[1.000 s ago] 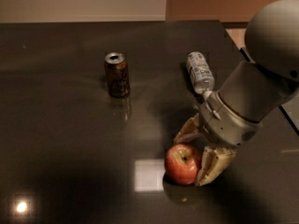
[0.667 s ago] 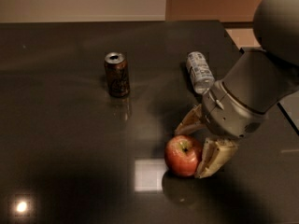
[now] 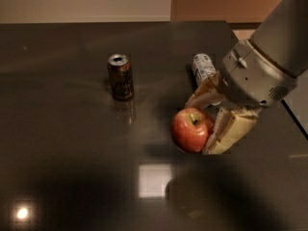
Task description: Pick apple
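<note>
At the left of the dark glossy table [image 3: 57, 129] a brown drinks can [image 3: 120, 77] stands upright, well apart from the action and at about 10 o'clock from the apple [image 3: 190, 130]. A square patch of glare [image 3: 154, 179] lies on the tabletop at about 7 o'clock from the fruit.

The apple sits right of centre, red with a yellowish flush, its stem dimple turned up toward 1 o'clock. The gripper [image 3: 202, 127] has it: 1 pale finger [image 3: 204, 98] curves over the apple at 12 to 1 o'clock and the other [image 3: 230, 131] presses against its side at 3 to 4 o'clock, so the jaws are pinching the apple between them. Just behind the upper finger, at about 1 o'clock from the apple, a white-labelled bottle [image 3: 204, 67] lies on its side, partly hidden by the wrist [image 3: 260, 76], which comes in from the 2 o'clock corner.

Judged from this, reach and grasp look done. A dark shadow sits on the table below the fruit at 6 o'clock, set a little apart from it, which suggests that the apple is already off the surface, though contact with the table cannot be ruled out. What seems left is raising it well above the table without the round fruit slipping from a grip that sits mostly on its right half.
</note>
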`<state>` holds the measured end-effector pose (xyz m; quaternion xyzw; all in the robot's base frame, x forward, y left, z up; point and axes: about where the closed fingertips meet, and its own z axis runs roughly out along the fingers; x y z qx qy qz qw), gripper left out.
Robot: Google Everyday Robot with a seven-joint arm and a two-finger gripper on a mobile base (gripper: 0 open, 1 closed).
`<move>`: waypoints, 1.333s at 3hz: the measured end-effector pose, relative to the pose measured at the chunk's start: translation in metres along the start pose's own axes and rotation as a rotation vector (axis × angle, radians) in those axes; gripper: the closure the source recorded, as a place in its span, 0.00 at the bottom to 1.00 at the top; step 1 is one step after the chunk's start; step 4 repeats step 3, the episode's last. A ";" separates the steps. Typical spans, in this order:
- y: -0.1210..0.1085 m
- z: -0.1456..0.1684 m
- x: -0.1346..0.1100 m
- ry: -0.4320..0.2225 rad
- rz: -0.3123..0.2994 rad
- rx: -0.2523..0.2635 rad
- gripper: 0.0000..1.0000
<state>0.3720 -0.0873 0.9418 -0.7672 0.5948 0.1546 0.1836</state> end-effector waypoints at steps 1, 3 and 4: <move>-0.007 -0.023 -0.013 -0.020 0.018 0.033 1.00; -0.010 -0.039 -0.018 -0.032 0.037 0.087 1.00; -0.010 -0.039 -0.018 -0.032 0.037 0.087 1.00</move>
